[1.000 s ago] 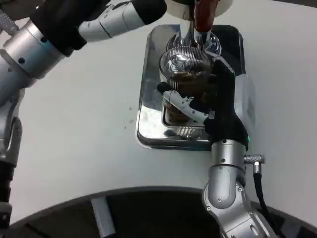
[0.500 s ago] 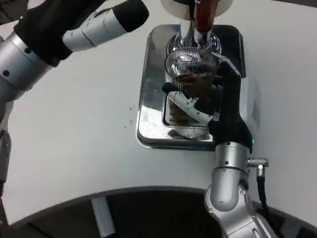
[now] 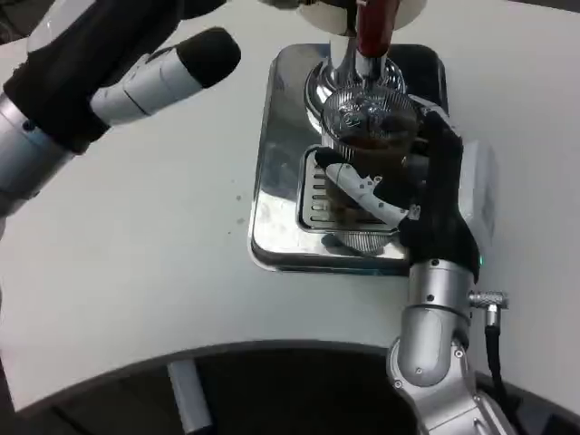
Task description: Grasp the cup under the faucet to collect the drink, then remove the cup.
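A clear ribbed glass cup [image 3: 367, 149] holding brown drink stands over the shiny metal drip tray [image 3: 276, 172], just below the faucet [image 3: 372, 41] with its red handle. My right hand [image 3: 426, 195] wraps around the cup from the right, a white finger crossing its front. The cup sits toward the right side of the tray, so the slotted grate [image 3: 317, 195] shows at its left. My left hand [image 3: 149, 59] hovers high at the upper left, away from the tray, holding nothing, with its fingers stretched out toward the faucet.
The white table [image 3: 145, 254] spreads left of and in front of the tray. A dark curved edge [image 3: 272, 381] runs along the near side of the table. My right forearm [image 3: 435, 362] rises from the bottom right.
My right hand has carried the cup to the right across the tray, uncovering the grate. My left arm has drawn back to the left, away from the faucet.
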Available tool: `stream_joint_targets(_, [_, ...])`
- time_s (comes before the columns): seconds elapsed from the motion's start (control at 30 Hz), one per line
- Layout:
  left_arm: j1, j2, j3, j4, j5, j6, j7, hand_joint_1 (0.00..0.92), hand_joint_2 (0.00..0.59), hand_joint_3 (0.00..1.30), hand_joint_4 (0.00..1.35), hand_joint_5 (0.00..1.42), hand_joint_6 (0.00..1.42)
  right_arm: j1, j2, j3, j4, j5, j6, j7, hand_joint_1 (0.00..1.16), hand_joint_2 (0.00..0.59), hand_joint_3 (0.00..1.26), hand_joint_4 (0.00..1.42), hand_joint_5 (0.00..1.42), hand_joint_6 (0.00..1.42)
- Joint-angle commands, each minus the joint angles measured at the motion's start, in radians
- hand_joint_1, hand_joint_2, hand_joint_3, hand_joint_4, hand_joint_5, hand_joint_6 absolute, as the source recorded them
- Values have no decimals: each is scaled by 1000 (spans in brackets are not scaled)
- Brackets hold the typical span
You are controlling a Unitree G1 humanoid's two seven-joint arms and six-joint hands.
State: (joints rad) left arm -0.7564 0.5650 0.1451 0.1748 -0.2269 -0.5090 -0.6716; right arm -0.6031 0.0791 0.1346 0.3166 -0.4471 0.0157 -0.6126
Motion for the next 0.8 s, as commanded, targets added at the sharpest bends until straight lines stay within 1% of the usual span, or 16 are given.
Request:
stream_joint_targets(0.03, [46,18,18,-32,-15,16,0,0,84,187,240,336,340,24,7,-7,-36,-2,-8,-8,952,178,615,706,879,729])
stream_joint_targets(0.33, [116,15,38,-69,-8,34,17,0,84,188,244,338,345,63,-11,-23,-118,-1,-18,5,960,159,687,799,950,864])
stream_joint_targets(0.53, [152,11,42,-93,-5,44,31,0,84,190,253,340,347,86,-17,-36,-166,-5,-18,18,961,148,711,830,1022,942])
stream_joint_targets(0.63, [173,12,44,-102,-3,46,34,0,84,192,254,341,348,98,-23,-42,-192,-6,-16,25,966,149,732,845,1047,971])
stream_joint_targets(0.8, [191,12,50,-107,-3,53,42,0,87,200,267,343,350,115,-29,-50,-231,-9,-8,37,967,149,732,856,1067,1001])
